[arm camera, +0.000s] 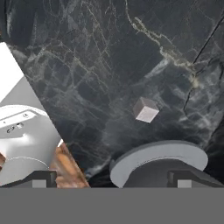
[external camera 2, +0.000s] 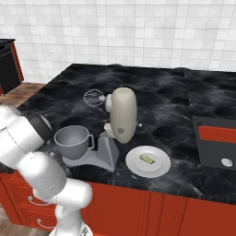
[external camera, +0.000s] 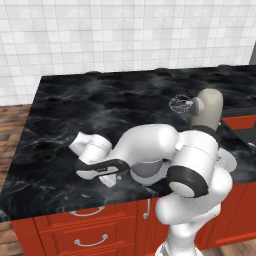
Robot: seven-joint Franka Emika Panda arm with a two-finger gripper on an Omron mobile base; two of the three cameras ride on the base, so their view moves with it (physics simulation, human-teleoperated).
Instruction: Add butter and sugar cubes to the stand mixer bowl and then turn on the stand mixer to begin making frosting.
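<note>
1. One sugar cube (arm camera: 145, 109) lies alone on the black marble counter (arm camera: 109, 52), straight ahead of the gripper (arm camera: 111, 177) and just past the far edge of the mixer's base in the hand view.
2. Two dark fingertips (arm camera: 41, 178) stand far apart at the bottom of the hand view, spread to their widest, with nothing pinched between them.
3. To the right of the gripper sits the stand mixer bowl (arm camera: 157, 157), the mixer base's grey edge curving between the fingertips; in the right base view the bowl (external camera 2: 72, 139) rests on the mixer's flat grey base.
4. In the left base view the gripper (external camera: 80, 150) points leftward and low over the counter (external camera: 100, 100), with the arm's white links folded behind it.
5. Behind the gripper, on the arm's side, the stand mixer (external camera 2: 120, 120) has its beige head tilted back, and the wire whisk (external camera 2: 93, 97) hangs in the air clear of the bowl.
6. Further behind, beyond the mixer, a white plate (external camera 2: 156, 169) carries the butter (external camera 2: 147, 159), a pale yellow stick lying near the plate's middle.
7. Red cabinet drawers (external camera: 80, 230) run under the counter's front edge, below the gripper.
</note>
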